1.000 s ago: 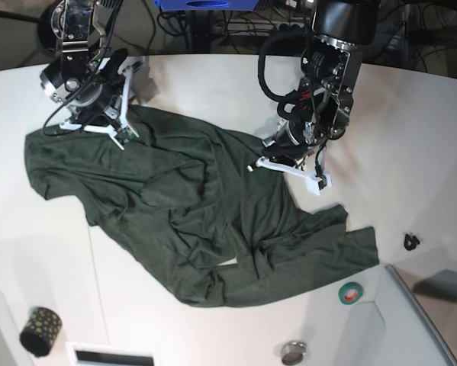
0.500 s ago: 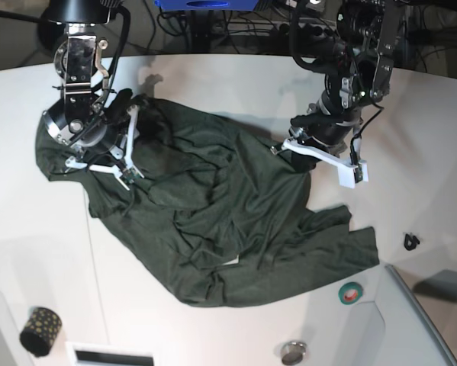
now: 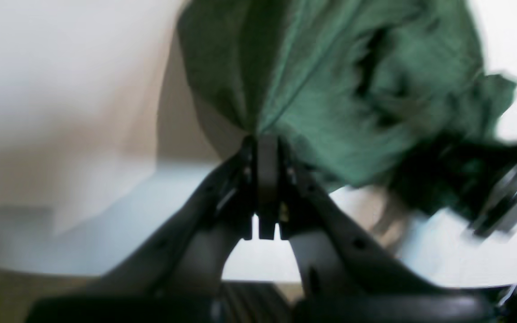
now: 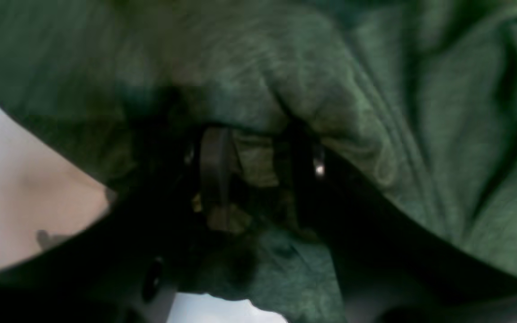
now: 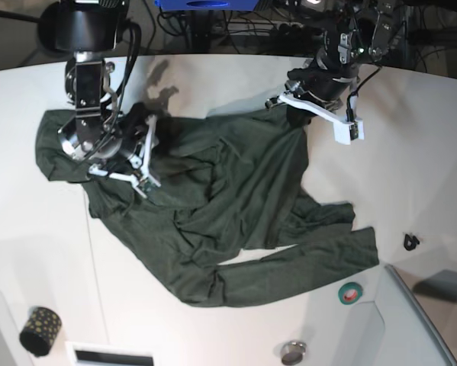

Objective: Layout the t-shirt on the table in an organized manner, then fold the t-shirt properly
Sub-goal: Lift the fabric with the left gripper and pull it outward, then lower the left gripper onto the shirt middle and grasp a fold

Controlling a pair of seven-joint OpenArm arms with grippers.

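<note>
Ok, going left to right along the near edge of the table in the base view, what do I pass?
Patterned roll → small round metal piece → green tape roll → small black clip.

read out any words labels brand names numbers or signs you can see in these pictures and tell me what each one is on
None can be read.
The t-shirt is plain dark green, no print or tag showing.
The table is bare white, no markings.
The green tape roll and the dark dotted roll near the front edge show no legible text at this size.
Both wrist views are blurred; the left end effector and right end effector show no lettering.
</note>
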